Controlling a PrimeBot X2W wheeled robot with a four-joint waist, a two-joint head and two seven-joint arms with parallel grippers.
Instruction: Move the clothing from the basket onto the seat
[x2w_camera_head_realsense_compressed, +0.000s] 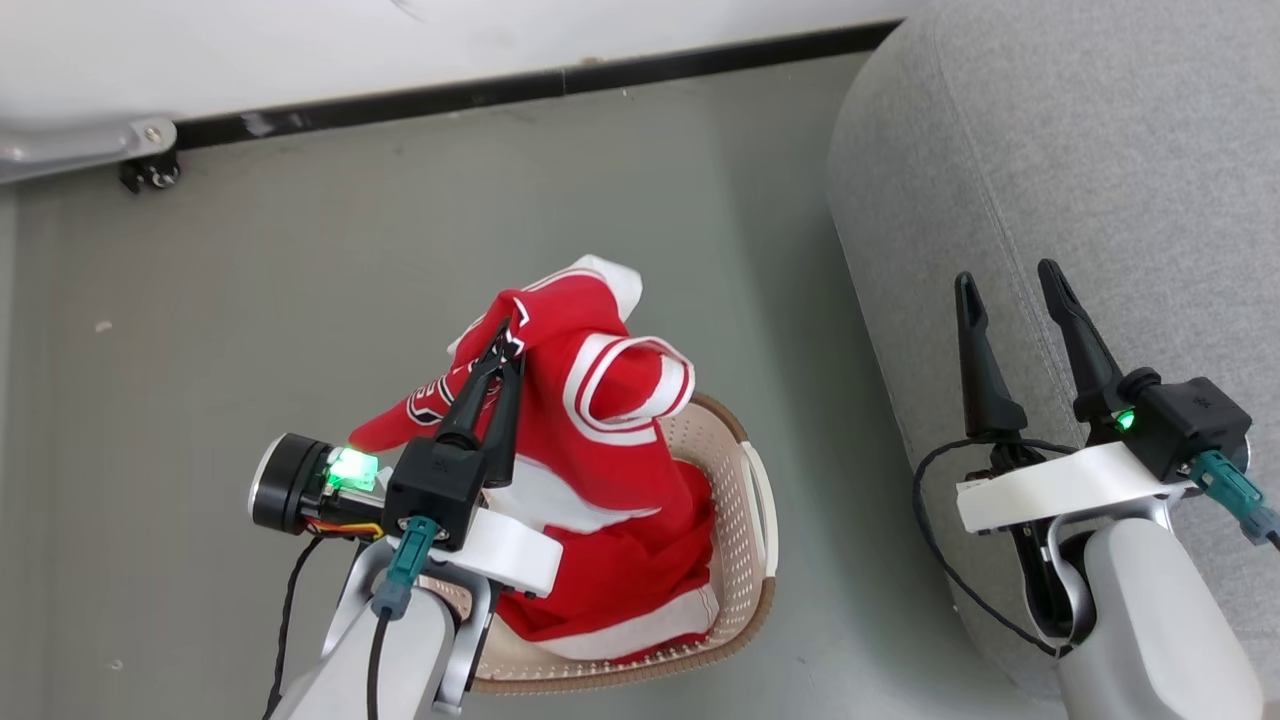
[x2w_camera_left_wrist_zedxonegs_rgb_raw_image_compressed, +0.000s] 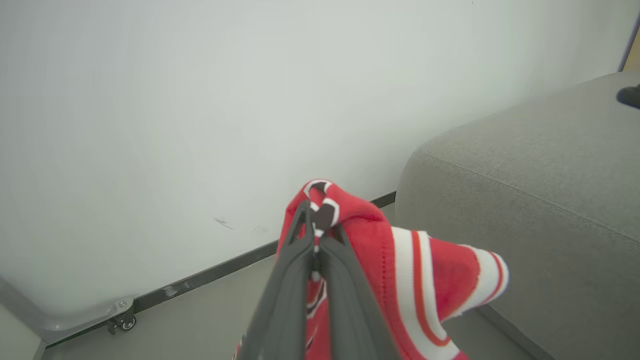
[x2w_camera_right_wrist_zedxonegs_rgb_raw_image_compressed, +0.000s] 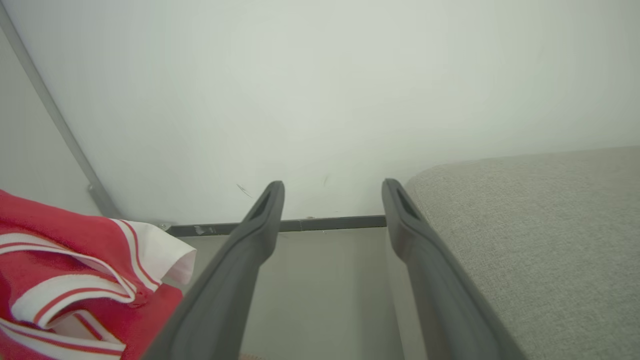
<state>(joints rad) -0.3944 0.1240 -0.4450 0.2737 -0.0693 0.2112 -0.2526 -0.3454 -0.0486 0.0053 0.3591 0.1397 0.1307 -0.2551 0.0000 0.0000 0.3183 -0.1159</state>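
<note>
Basket (x2w_camera_head_realsense_compressed: 738, 545) holding red clothing (x2w_camera_head_realsense_compressed: 600, 460), upper folds raised

There is one basket (x2w_camera_head_realsense_compressed: 765, 540). The red clothing (x2w_camera_head_realsense_compressed: 600, 470) rising out of it forms a single bunched mass, and whether it is one piece or two cannot be told. There is one grey seat (x2w_camera_head_realsense_compressed: 1100, 150). Two grippers are in sight, the left gripper (x2w_camera_head_realsense_compressed: 510, 345) and the right gripper (x2w_camera_head_realsense_compressed: 1006, 275), each with two dark fingers, four in all. Two green lights (x2w_camera_head_realsense_compressed: 350, 468) glow, one by each gripper. Four black cables (x2w_camera_head_realsense_compressed: 930, 540) trail, two per arm. One small wheel (x2w_camera_head_realsense_compressed: 150, 172) sits by the wall.
</note>
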